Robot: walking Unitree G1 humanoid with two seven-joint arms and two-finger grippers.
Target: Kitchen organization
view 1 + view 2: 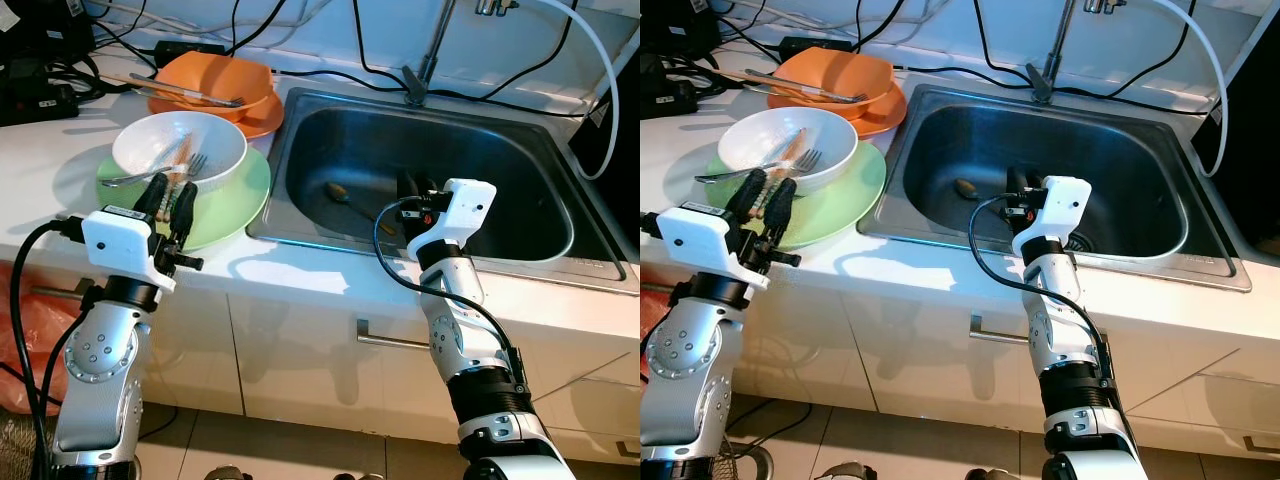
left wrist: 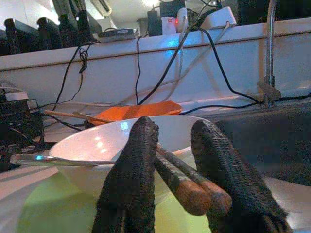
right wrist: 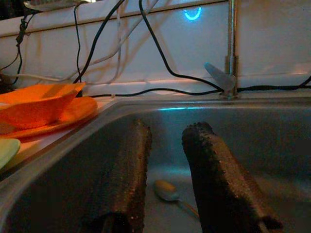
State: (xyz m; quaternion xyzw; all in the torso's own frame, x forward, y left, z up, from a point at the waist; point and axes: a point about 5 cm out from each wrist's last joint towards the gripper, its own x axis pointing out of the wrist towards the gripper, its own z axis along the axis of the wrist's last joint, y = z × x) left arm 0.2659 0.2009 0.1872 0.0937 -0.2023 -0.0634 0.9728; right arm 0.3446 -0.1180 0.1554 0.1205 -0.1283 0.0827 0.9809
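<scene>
Left claw [image 2: 177, 194]: positioned at the near rim of the white bowl [image 1: 180, 150], fingers narrowly parted with two wooden-handled utensils [image 2: 194, 187] lying between them; firm pinching cannot be confirmed. The bowl also holds one fork [image 1: 196, 166] and stands on one green plate [image 1: 235, 205] on the counter [image 1: 60, 130].

Right claw [image 3: 167, 165]: held over the sink [image 1: 500, 180], fingers spread, holding nothing. One spoon [image 3: 166, 190] lies on the sink floor.

One orange bowl [image 1: 215, 80] sits on one orange plate [image 1: 262, 118] behind.
</scene>
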